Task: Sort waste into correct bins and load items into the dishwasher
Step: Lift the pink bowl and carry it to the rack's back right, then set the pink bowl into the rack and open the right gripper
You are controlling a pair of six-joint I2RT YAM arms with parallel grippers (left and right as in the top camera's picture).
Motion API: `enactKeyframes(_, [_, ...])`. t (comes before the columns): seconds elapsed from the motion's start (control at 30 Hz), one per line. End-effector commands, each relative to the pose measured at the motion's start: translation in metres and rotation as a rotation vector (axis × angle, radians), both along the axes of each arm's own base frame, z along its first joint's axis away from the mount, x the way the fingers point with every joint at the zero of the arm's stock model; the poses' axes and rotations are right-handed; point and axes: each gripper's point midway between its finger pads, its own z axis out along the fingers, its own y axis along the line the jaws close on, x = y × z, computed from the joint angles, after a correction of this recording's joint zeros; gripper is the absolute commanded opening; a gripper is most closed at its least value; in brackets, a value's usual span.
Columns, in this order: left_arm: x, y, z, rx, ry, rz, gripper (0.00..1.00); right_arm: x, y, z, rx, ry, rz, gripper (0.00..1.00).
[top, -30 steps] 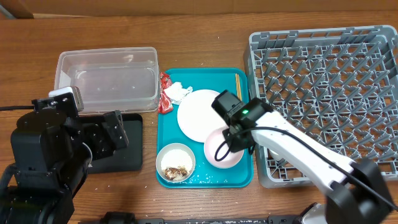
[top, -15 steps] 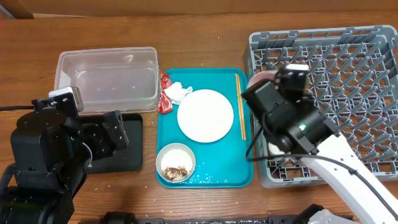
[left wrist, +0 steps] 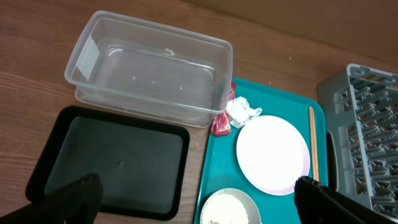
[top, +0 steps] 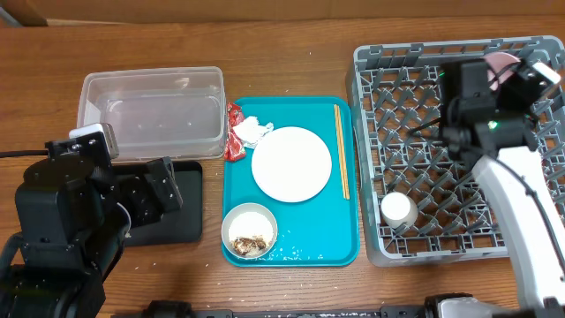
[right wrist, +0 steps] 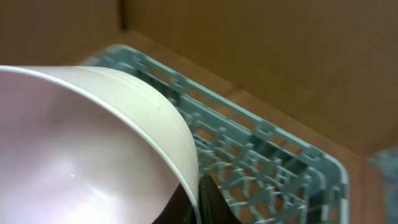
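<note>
My right gripper [top: 509, 72] is shut on the rim of the pink-lined bowl [right wrist: 81, 149] and holds it over the far right of the grey dish rack [top: 424, 190]; the bowl's pink edge [top: 501, 62] shows overhead. The white plate [top: 291, 164], chopsticks [top: 341, 152], the small white bowl with rice and brown scraps [top: 249, 231], the red wrapper [top: 233, 132] and white napkin [top: 251, 132] lie on the teal tray [top: 322, 238]. The clear tub [top: 152, 113] and black tray [top: 181, 221] are at the left. My left gripper [left wrist: 199, 208] is open above the black tray [left wrist: 112, 162].
A small white cup [top: 398, 209] stands upside down in the rack's near left part. The rack's upright pegs fill its floor. Bare wooden table lies beyond the tub and the teal tray.
My right gripper lifted the pink-lined bowl off the teal tray and carried it right and far, over the rack. The chopsticks are now uncovered. The left arm has not moved.
</note>
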Motion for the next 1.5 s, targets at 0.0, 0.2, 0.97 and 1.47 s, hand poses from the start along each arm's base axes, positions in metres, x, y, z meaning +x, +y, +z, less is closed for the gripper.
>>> enactKeyframes(0.0, [0.0, 0.002, 0.006, -0.006, -0.018, 0.021, 1.0, 0.005, -0.024, -0.02, -0.019, 0.102, -0.053, 0.04])
enactKeyframes(0.2, [0.001, 0.002, 0.005, -0.006, -0.017, 0.021, 1.0, 0.003, -0.063, -0.05, -0.032, 0.174, -0.169, 0.04])
enactKeyframes(0.97, [0.001, 0.002, 0.005, -0.006, -0.014, 0.021, 1.0, 0.023, -0.048, -0.104, -0.054, 0.375, -0.098, 0.04])
enactKeyframes(1.47, [0.001, 0.002, 0.005, -0.006, -0.014, 0.021, 1.0, 0.021, -0.05, -0.08, -0.203, 0.376, -0.14, 0.04])
